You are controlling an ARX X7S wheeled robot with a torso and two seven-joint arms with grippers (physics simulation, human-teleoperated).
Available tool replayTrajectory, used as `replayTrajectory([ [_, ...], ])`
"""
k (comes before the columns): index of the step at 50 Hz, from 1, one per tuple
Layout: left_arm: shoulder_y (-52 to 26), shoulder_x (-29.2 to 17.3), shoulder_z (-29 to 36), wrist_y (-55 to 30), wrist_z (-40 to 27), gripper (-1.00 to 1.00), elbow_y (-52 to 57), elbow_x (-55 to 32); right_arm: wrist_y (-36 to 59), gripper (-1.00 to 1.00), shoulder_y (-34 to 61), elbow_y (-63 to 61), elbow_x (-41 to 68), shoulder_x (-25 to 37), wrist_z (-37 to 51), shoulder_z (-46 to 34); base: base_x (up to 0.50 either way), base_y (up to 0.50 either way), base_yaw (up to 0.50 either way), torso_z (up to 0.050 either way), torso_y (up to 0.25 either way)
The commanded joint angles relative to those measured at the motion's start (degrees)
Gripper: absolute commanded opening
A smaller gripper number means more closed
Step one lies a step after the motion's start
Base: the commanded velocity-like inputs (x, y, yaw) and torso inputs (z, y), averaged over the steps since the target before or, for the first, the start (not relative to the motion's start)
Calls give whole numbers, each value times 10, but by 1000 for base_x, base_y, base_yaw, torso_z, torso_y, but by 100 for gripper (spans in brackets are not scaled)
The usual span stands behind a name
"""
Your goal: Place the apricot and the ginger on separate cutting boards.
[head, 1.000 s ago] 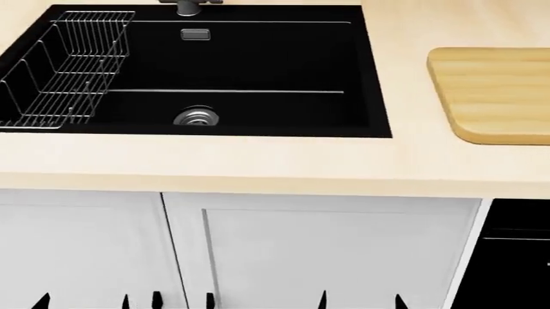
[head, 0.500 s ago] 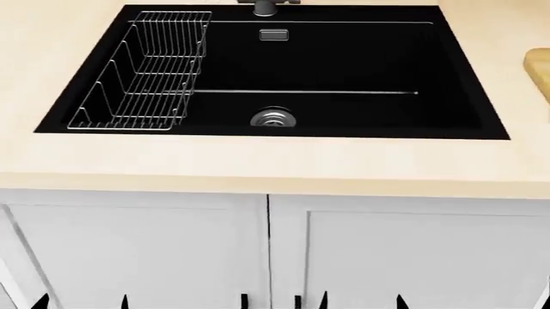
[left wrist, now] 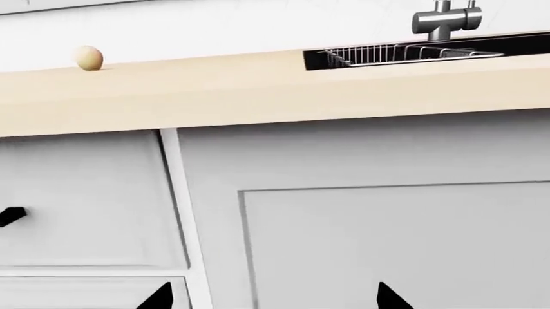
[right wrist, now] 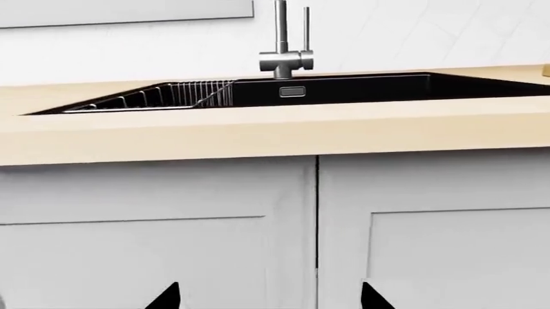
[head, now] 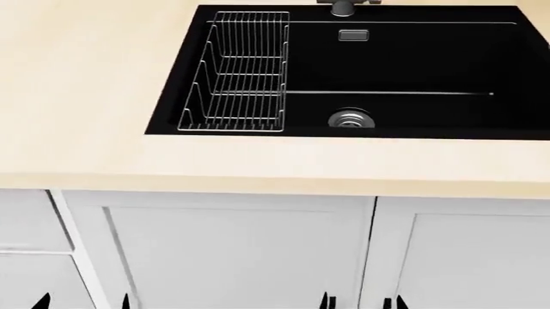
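Both my claws hang low before the cabinet doors, empty, tips spread. The apricot sits on the tabletop, above my left claw.

Before me runs a pale wooden countertop with a black rectangular sink set into it; a small, round cream-coloured fruit rests on its far edge.
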Motion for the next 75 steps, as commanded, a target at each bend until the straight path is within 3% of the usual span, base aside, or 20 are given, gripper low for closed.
replayTrajectory([
  [1, 0, 6, -9, -6, 13, 100, 8, -13, 1, 100, 2, 3, -7, -4, -4, 6, 0, 500, 0, 0, 0],
  [75, -4, -19, 17, -18, -22, 100, 13, -33, 0, 100, 4, 2, 9, 20, 24, -23, 0, 498, 0, 0, 0],
])
